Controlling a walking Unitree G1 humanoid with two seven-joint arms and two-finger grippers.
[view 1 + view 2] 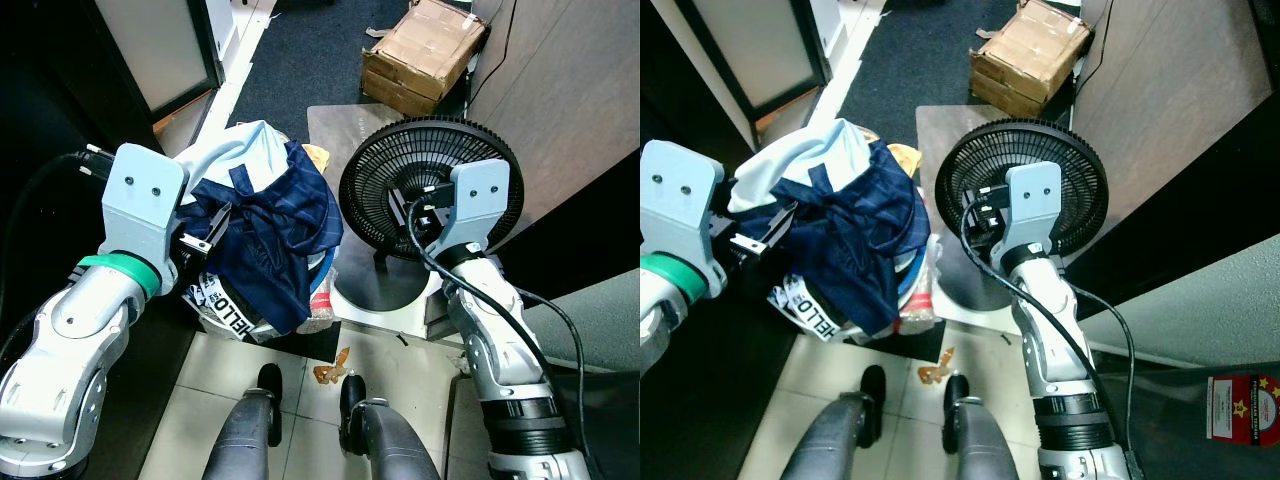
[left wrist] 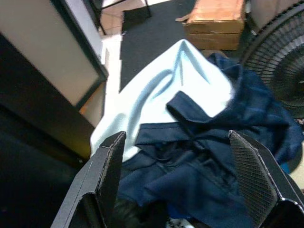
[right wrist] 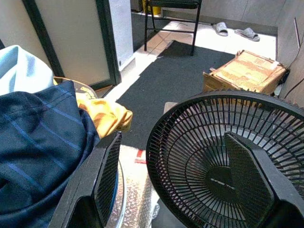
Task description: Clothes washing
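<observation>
A heap of laundry is seen piled high in a basket on the floor before the robot, a navy striped shirt point(image 1: 275, 235) draped over a pale blue garment point(image 1: 232, 150) with a yellow cloth point(image 3: 105, 115) tucked behind. The left end effector point(image 2: 176, 178) is held wide open just over the navy shirt, nothing gripped. The right end effector point(image 3: 172, 183) is likewise spread open and empty, pointed at a black floor fan point(image 1: 430, 190) (just beside the pile). The washing is judged barely begun: no garment has yet been lifted, and everything remains to be carried and loaded.
</observation>
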